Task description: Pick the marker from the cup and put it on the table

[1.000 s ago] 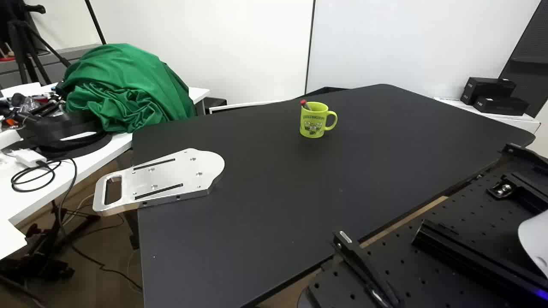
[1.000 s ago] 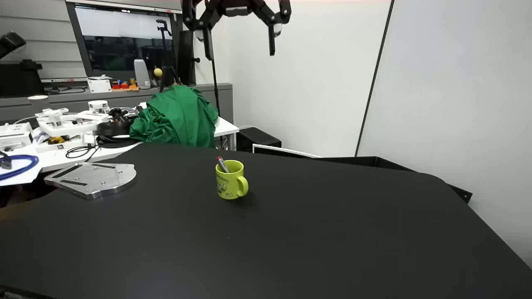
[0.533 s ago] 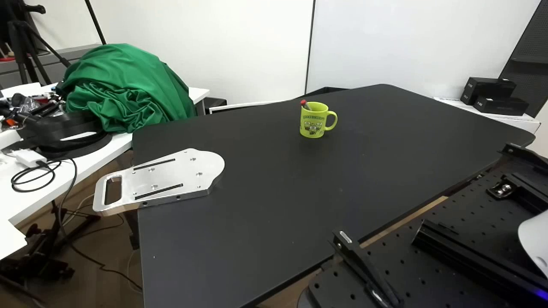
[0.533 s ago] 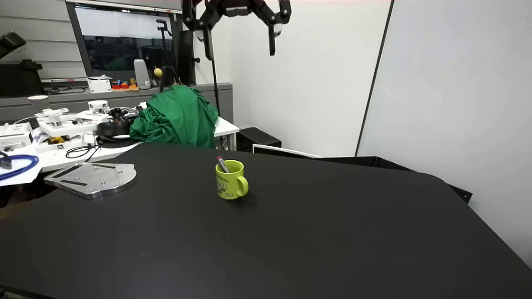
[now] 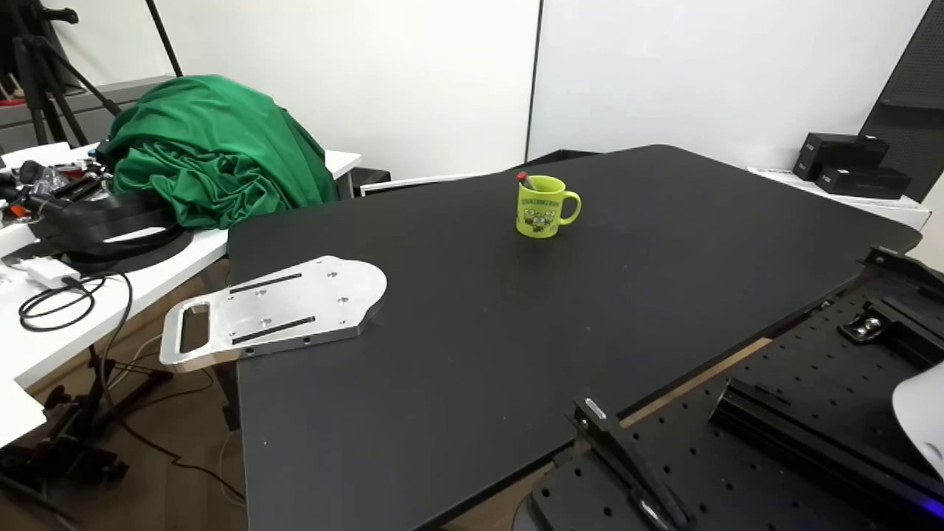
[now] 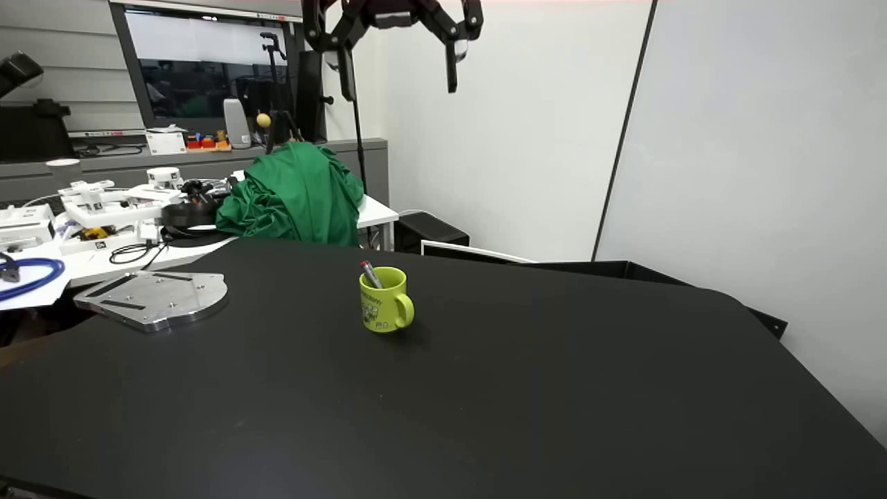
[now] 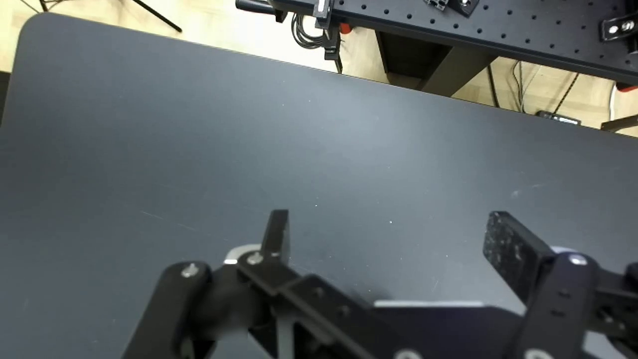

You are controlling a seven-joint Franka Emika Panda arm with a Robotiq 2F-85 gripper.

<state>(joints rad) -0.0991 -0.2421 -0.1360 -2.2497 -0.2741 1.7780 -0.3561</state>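
The cup (image 5: 536,215), a small yellow-green mug with a handle, stands upright on the black table (image 5: 442,332). It also shows in an exterior view (image 6: 380,312). The marker (image 5: 526,181) leans inside the cup with its red end sticking up above the rim; it also shows in an exterior view (image 6: 372,276). Its lower part is hidden in the cup. My gripper (image 6: 399,94) is open and empty, high above the table. In the wrist view the fingers (image 7: 390,219) stand wide apart over bare table (image 7: 299,149). Cup and marker are out of the wrist view.
A silver metal plate (image 5: 287,302) lies over one edge of the table. A cluttered white table (image 5: 177,265) with a green cloth (image 5: 214,147) stands beside it. A black perforated base plate (image 5: 737,472) is near another edge. White walls stand behind.
The gripper shows only a very slight sideways shift in an exterior view. The cup and marker have not moved.
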